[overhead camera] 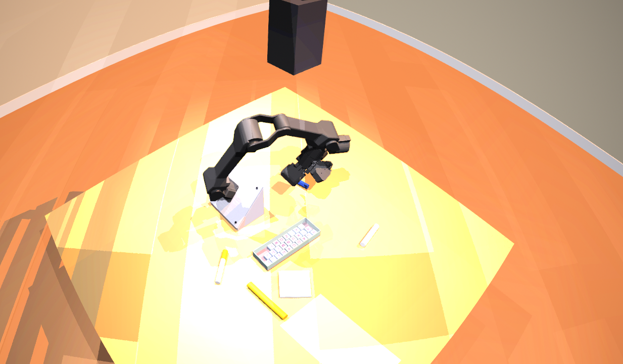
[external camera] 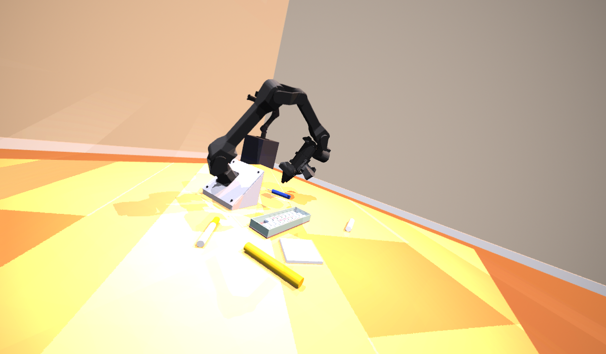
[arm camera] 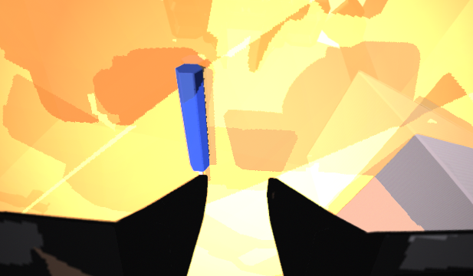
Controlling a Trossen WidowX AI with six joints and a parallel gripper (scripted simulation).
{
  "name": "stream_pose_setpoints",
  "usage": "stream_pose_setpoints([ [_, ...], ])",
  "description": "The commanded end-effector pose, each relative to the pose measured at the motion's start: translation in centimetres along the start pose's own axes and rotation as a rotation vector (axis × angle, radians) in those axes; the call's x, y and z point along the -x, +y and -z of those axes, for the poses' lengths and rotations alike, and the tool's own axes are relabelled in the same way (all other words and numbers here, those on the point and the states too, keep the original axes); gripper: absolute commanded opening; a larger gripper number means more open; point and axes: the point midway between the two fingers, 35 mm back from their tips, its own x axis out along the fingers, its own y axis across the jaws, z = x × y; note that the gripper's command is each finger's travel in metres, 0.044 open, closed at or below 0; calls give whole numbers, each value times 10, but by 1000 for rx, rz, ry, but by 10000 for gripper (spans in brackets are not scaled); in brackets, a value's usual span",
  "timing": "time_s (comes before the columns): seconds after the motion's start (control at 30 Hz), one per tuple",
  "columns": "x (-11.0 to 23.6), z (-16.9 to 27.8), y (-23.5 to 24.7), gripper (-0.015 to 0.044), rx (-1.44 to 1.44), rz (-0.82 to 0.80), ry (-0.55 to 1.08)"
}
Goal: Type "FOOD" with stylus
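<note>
The blue stylus (overhead camera: 303, 185) (external camera: 280, 193) (arm camera: 195, 123) lies on the desk behind the keyboard, near the arm's base. Its thin pale tip points towards the fingers in the wrist view. My gripper (external camera: 285, 178) (arm camera: 238, 184) is partly open and holds nothing. It hangs tilted above the stylus; in the wrist view the stylus lies beyond the fingertips, in line with the left finger. The keyboard (overhead camera: 288, 244) (external camera: 287, 224), a grey tray with white keys, lies flat in front of the arm and is out of the wrist view. The top view hides part of the stylus behind the gripper.
The pale wedge base (overhead camera: 254, 210) (arm camera: 443, 184) stands beside the stylus. A yellow-and-white marker (overhead camera: 220, 267) (external camera: 208, 233), a yellow rod (overhead camera: 267, 301) (external camera: 274, 265), a white pad (overhead camera: 295, 284) (external camera: 300, 251) and a short white stick (overhead camera: 369, 235) (external camera: 349, 224) lie around the keyboard.
</note>
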Motion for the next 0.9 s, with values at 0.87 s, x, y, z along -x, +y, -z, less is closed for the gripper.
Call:
stream_pose_setpoints([
  [0.87,-31,17,34,150,16,23,110],
])
